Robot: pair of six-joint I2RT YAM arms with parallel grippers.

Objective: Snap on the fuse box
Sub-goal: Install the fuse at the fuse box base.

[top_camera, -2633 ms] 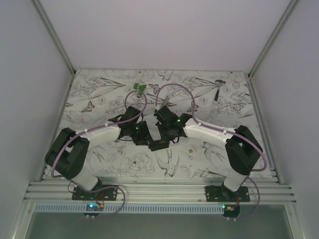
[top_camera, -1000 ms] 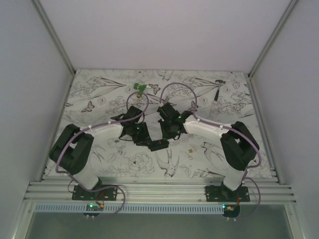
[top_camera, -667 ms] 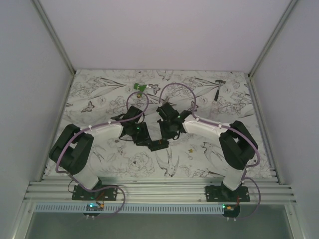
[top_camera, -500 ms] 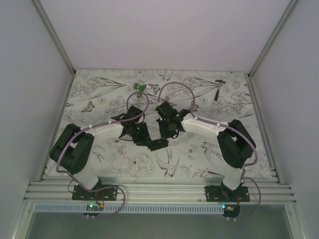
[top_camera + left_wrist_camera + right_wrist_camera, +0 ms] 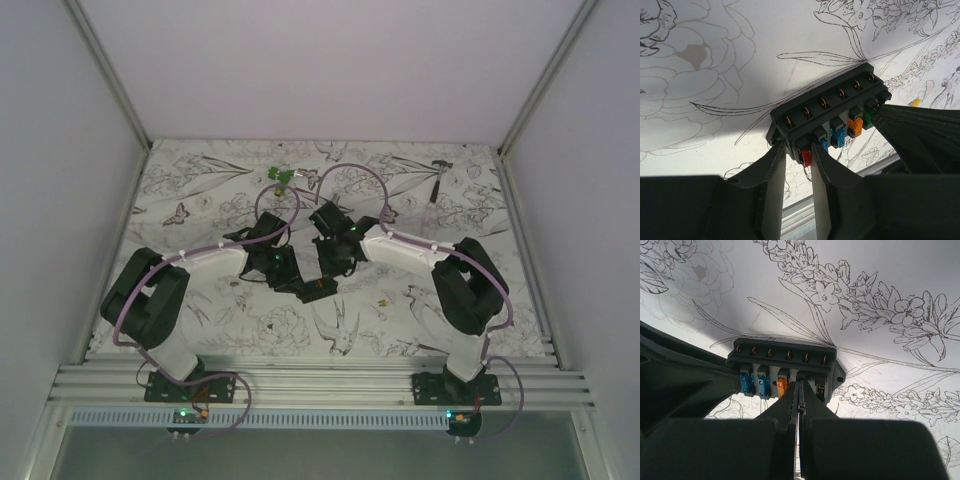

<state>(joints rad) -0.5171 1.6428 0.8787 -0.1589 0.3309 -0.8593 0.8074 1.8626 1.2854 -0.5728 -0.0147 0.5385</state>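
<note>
Fuse box (image 5: 830, 117) resting on table (image 5: 715, 30), just ahead of left gripper (image 5: 799, 155). Left fingers partly apart, clamped across box end, red fuse (image 5: 806, 158) between them. Right gripper (image 5: 799, 390) pressed fully together, tips touching fuse face directly ahead, beside orange fuse (image 5: 782, 387); anything pinched between tips: cannot tell. Likely step: pressing part home. Push straight in, left grip as firm counter-hold, no sideways slip onto neighbouring fuses; stop once flush.

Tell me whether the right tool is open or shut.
Shut: the right tool shows its fingers pressed together, no gap, tips at the fuse box.
</note>
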